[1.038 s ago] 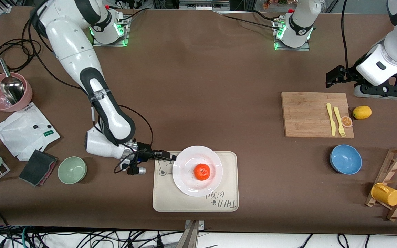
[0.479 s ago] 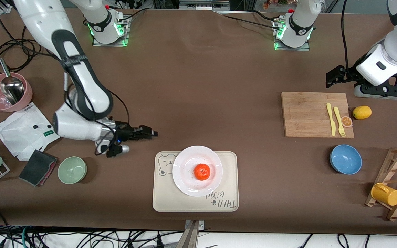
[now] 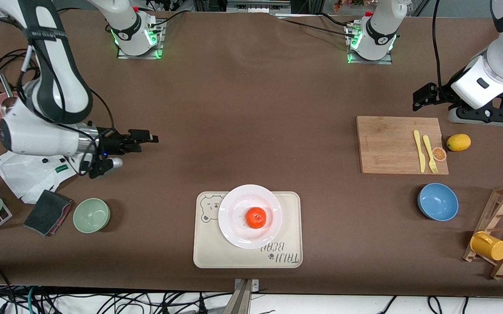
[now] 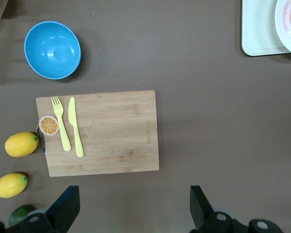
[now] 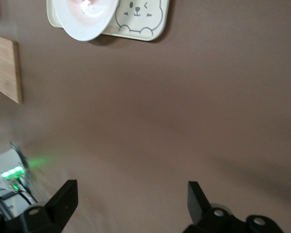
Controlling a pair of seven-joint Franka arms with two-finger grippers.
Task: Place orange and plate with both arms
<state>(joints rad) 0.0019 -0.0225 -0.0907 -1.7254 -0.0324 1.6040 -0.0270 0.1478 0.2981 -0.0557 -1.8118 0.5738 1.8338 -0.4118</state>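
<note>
The orange (image 3: 256, 217) sits in the middle of the white plate (image 3: 237, 203). The plate rests on the beige bear tray (image 3: 207, 246) near the table's front edge. My right gripper (image 3: 145, 140) is open and holds nothing. It hovers over bare table toward the right arm's end, well apart from the plate. In the right wrist view its gripper (image 5: 131, 196) is over brown table, with the plate (image 5: 82, 22) and tray (image 5: 143, 17) far off. My left gripper (image 3: 417, 98) waits open beside the cutting board. The left wrist view's gripper (image 4: 133, 201) has nothing between its fingers.
A cutting board (image 3: 391, 144) carries a yellow fork, a knife and an orange slice, with a lemon (image 3: 458, 142) beside it. A blue bowl (image 3: 438, 201) and a wooden rack with a yellow cup (image 3: 488, 245) stand nearer the camera. A green bowl (image 3: 91, 215), a dark cloth and a white pouch lie below the right arm.
My right gripper has let go of the plate's rim, opened, and drawn away from the tray toward the right arm's end. Plate, orange and left arm have not moved.
</note>
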